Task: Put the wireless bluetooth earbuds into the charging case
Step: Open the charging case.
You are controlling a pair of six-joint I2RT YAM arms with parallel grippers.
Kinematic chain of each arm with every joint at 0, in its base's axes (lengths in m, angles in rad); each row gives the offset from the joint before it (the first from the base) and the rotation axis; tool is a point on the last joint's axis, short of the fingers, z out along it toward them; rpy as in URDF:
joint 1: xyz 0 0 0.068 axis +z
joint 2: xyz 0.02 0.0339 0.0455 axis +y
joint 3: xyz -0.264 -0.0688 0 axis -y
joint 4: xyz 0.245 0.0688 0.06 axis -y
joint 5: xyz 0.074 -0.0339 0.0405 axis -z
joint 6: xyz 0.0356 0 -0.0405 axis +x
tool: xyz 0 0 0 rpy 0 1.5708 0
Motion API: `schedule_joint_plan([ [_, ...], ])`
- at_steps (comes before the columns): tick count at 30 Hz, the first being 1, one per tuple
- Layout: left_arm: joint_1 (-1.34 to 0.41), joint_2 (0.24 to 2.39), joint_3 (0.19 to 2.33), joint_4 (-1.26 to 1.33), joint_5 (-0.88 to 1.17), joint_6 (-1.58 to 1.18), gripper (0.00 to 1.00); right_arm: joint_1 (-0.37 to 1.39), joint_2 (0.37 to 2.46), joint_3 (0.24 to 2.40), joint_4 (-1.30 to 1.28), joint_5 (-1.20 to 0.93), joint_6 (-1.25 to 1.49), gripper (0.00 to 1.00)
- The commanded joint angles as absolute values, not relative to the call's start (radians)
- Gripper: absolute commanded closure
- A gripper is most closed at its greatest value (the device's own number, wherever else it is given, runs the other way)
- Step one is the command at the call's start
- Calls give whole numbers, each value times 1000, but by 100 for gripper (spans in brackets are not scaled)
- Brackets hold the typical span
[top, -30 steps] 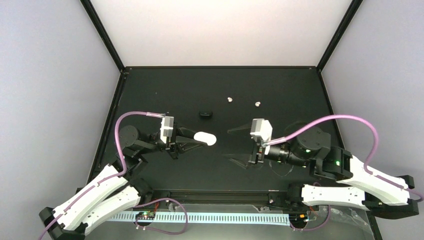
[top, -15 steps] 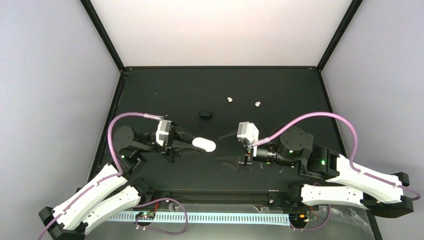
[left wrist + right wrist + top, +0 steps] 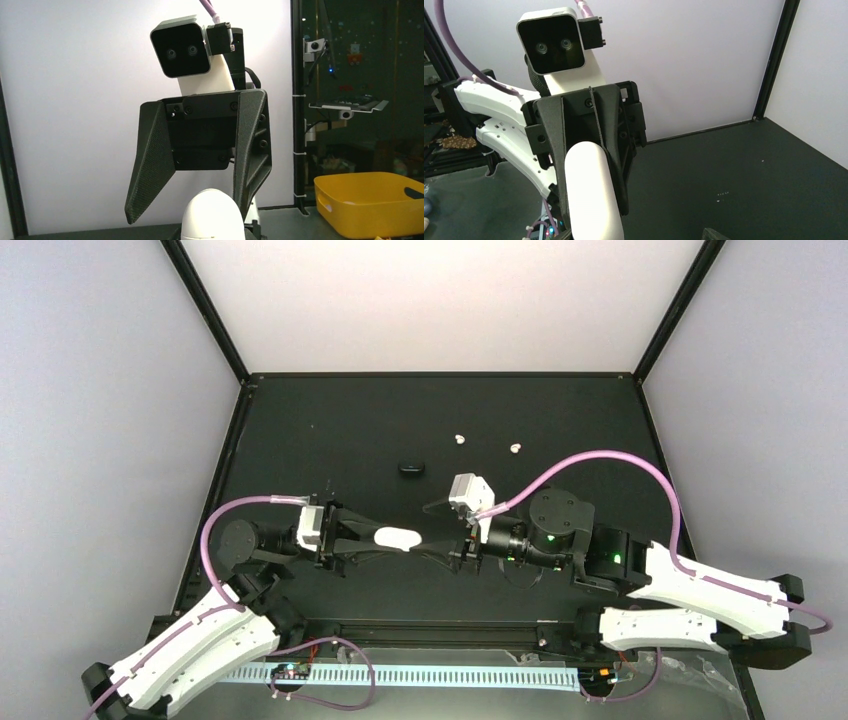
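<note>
A white oval charging case (image 3: 397, 537) is clamped between the fingers of my left gripper (image 3: 400, 538), lifted off the black table. It shows closed in the left wrist view (image 3: 212, 217) and the right wrist view (image 3: 589, 192). My right gripper (image 3: 433, 530) is open and faces the case's right end, one finger on each side of its tip; its spread fingers (image 3: 150, 160) show in the left wrist view. Two tiny white earbuds (image 3: 459, 439) (image 3: 515, 448) lie on the table farther back. Black earbuds cannot be made out.
A small black oval object (image 3: 410, 468) lies on the table behind the grippers. The table (image 3: 560, 420) is bounded by black frame posts and light walls. A yellow bin (image 3: 367, 200) stands beyond the table in the left wrist view.
My left gripper has carried the case a little nearer and lower in the top view. My right gripper has moved left, closing the gap until its open fingers reach the case's end.
</note>
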State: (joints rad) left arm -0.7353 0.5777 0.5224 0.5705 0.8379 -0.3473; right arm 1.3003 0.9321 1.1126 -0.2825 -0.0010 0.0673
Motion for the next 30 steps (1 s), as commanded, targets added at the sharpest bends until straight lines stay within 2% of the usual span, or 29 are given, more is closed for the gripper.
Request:
schedule_joint_plan([
  [1, -748, 545, 531, 619, 829, -273, 98, 1294, 946, 1151, -227, 47, 85, 34],
  [30, -751, 555, 509, 546, 787, -207, 98, 1289, 944, 1144, -178, 152, 98, 34],
])
